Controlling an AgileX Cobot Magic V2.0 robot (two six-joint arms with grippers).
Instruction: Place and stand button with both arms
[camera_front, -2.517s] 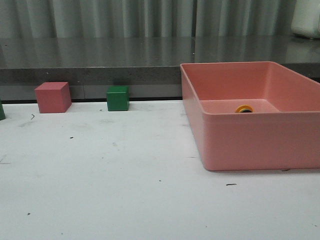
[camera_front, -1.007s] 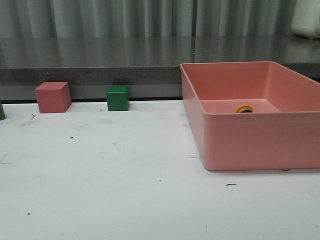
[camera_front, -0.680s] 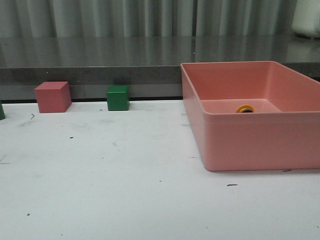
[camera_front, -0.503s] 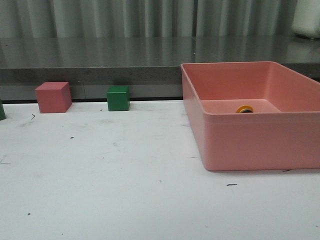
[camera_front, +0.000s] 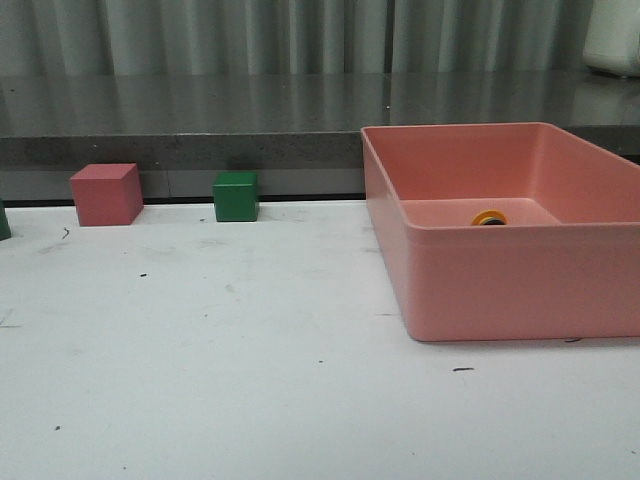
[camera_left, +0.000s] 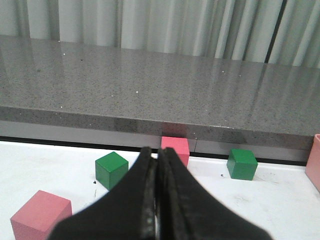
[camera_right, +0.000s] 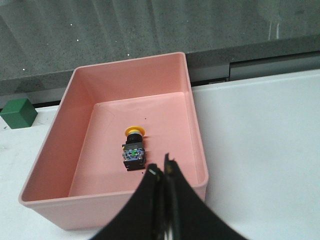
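From the front, neither of my arms shows. A pink bin (camera_front: 500, 230) sits on the right part of the white desk (camera_front: 230, 360), and just the yellow cap of the button (camera_front: 489, 217) peeks over its near wall, low on the bin floor toward the far side. At the back edge of the desk, against the grey ledge (camera_front: 200, 110), stand a pink cube (camera_front: 105, 194) and, to its right, a green cube (camera_front: 236, 196), well apart from the bin.

From my left wrist, my left end effector (camera_left: 157, 200) is clenched, its two dark fingers pressed together with nothing between them. Beyond its tip I see the pink cube (camera_left: 175, 149) at the foot of the ledge, the green cube (camera_left: 242, 163) off to one side, another green cube (camera_left: 112, 169) and a second pink cube (camera_left: 40, 216) nearer to me. The button does not appear here.

From my right wrist, my right end effector (camera_right: 162, 172) is also clenched and grasps nothing. Its tip hangs over the near wall of the pink bin (camera_right: 60, 130). The button (camera_right: 134, 148) lies on its side on the bin floor, yellow cap pointing to the far wall, black body toward me, near my fingertips but apart from them. The green cube (camera_right: 19, 112) sits on the desk outside the bin.
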